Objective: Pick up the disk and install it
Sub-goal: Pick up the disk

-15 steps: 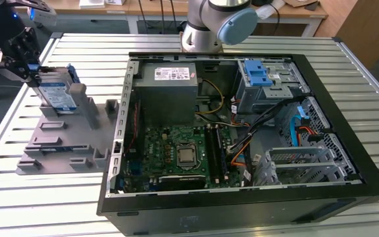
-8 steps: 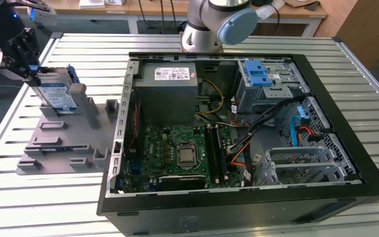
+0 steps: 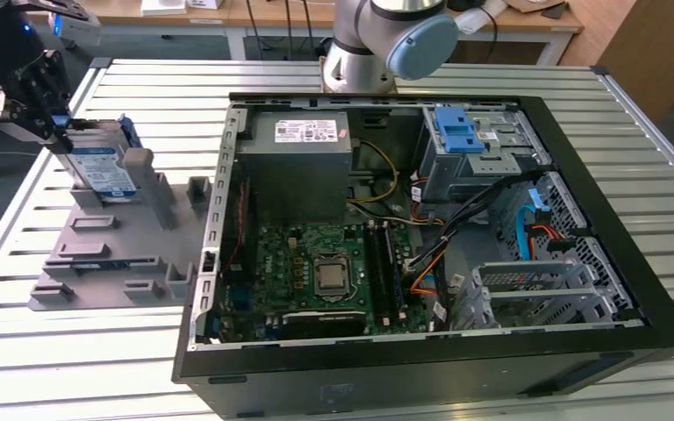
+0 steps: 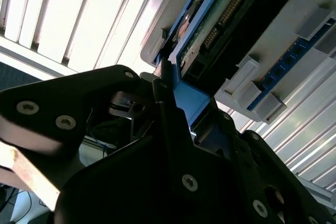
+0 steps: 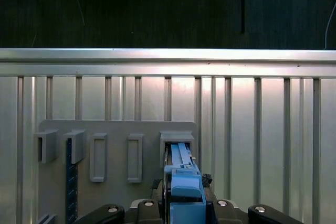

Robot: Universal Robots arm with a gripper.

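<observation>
The disk stands on edge in a slot of the grey holder plate at the exterior view's left. Its silver face with the blue-and-white label and its blue carrier bracket both show. My gripper is at the disk's upper end, shut on the blue bracket. In the second wrist view the black fingers clamp the blue bracket of the disk. In the first wrist view the disk's blue edge runs from my gripper into the holder plate's slot.
The open computer case lies to the exterior view's right of the holder plate. Inside are a grey drive cage with a blue latch, a power supply and a green mainboard. The slatted metal table carries everything.
</observation>
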